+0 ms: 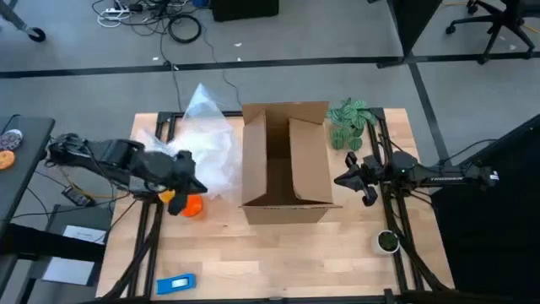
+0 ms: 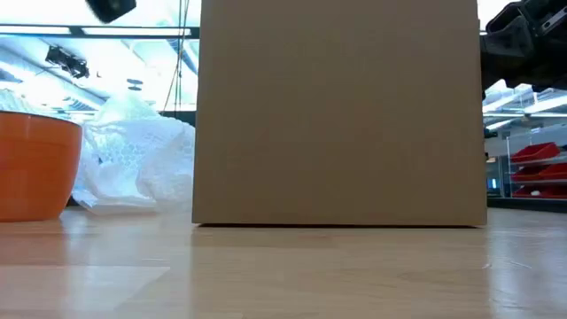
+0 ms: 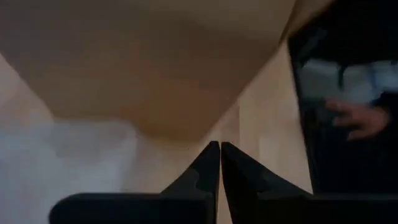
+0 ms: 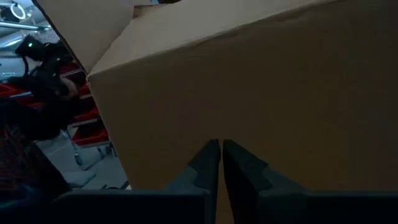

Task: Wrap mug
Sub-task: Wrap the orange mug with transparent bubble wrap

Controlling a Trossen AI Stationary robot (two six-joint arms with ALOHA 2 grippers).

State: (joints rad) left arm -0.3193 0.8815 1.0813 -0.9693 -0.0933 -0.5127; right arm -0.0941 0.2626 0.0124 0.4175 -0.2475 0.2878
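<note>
From above, the cardboard box (image 1: pixel 285 160) stands open in the middle of the table (image 1: pixel 278 262), and everything else is best placed from it. The mug (image 1: pixel 193 207) sits well to the box's left-arm side, touching the near edge of the crumpled bubble wrap (image 1: pixel 202 143). The left gripper (image 1: pixel 187 187) hangs just over the mug, while the right gripper (image 1: pixel 354 179) waits beside the box's opposite wall, near a small plant (image 1: pixel 350 122). A blue object (image 1: pixel 176 284) lies at the table's near edge, and a small dark green round object (image 1: pixel 387 241) sits on the box's right-arm side. At table height, the mug (image 2: pixel 35 168) stands upright on the wood, with the wrap (image 2: pixel 133 164) between it and the box (image 2: pixel 341 111). The left wrist view shows that arm's fingers (image 3: pixel 205 177) pressed together with nothing between them; a person's hand (image 3: pixel 360 118) shows in the room beyond. The right wrist view likewise shows fingers (image 4: pixel 205 165) closed on nothing, close to the box wall (image 4: pixel 280 93). Judged from this, the mug is not yet wrapped. A descent with the fingers together could knock the mug over or shove it away from the wrap, and the thin, springy sheet may slip off.
</note>
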